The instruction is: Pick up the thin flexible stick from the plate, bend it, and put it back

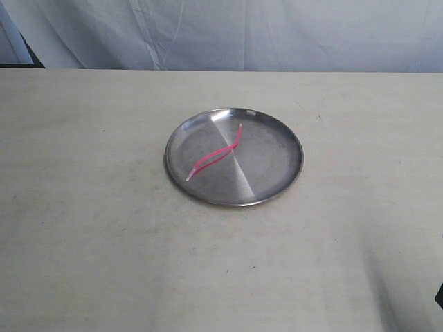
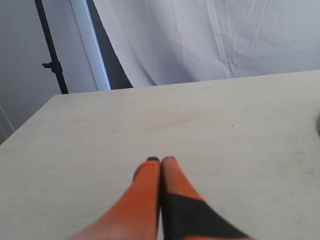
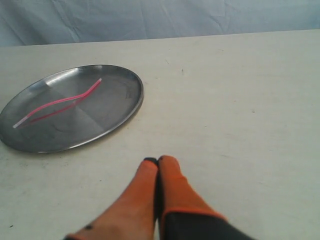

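Two grippers show only in the wrist views, each with its orange fingers pressed tip to tip and nothing between them. The left gripper (image 2: 161, 160) hangs over bare tabletop (image 1: 104, 242), with the tabletop's far edge and a corner ahead of it. Beyond that edge stand a black stand pole (image 2: 50, 50) and a white cloth backdrop (image 1: 242, 34). The right gripper (image 3: 158, 160) hangs over the tabletop near the plate (image 1: 270, 162), apart from its rim.

In the exterior view the plate sits about mid-tabletop, with wide open surface round it from 3 through 6 to 9 o'clock. A narrower band at 12 o'clock ends at the back edge under the cloth. The thin flexible stick (image 1: 214, 155) lies inside the plate, gently wavy. It runs from near the rim at 8 o'clock up toward 12 o'clock, and its pink line is mirrored in the steel. Both ends stay within the low rim.

At 4 o'clock a small dark shape (image 1: 439, 294) cuts the picture's edge; what it is cannot be told.
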You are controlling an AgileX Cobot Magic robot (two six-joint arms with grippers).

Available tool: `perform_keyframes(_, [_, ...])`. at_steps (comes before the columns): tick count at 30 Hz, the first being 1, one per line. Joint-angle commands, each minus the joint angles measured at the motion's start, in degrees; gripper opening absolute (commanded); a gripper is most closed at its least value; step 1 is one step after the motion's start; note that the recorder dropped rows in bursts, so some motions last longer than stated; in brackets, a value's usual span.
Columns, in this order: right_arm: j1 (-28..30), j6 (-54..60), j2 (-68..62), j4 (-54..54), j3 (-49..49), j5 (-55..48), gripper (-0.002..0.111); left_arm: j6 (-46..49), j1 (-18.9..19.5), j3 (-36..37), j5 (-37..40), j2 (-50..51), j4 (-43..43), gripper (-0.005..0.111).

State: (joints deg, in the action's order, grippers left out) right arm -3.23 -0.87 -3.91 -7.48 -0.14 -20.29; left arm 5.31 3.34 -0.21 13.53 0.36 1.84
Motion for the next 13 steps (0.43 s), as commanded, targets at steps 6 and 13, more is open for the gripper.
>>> perform_keyframes(6, [-0.18, 0.28, 0.39, 0.16, 0.14, 0.78, 0.0, -0.37, 0.1, 0.21, -0.36, -0.36, 0.18, 0.0])
perform_keyframes(13, [-0.18, 0.17, 0.39, 0.16, 0.14, 1.19, 0.0, -0.37, 0.1, 0.21, -0.36, -0.36, 0.18, 0.0])
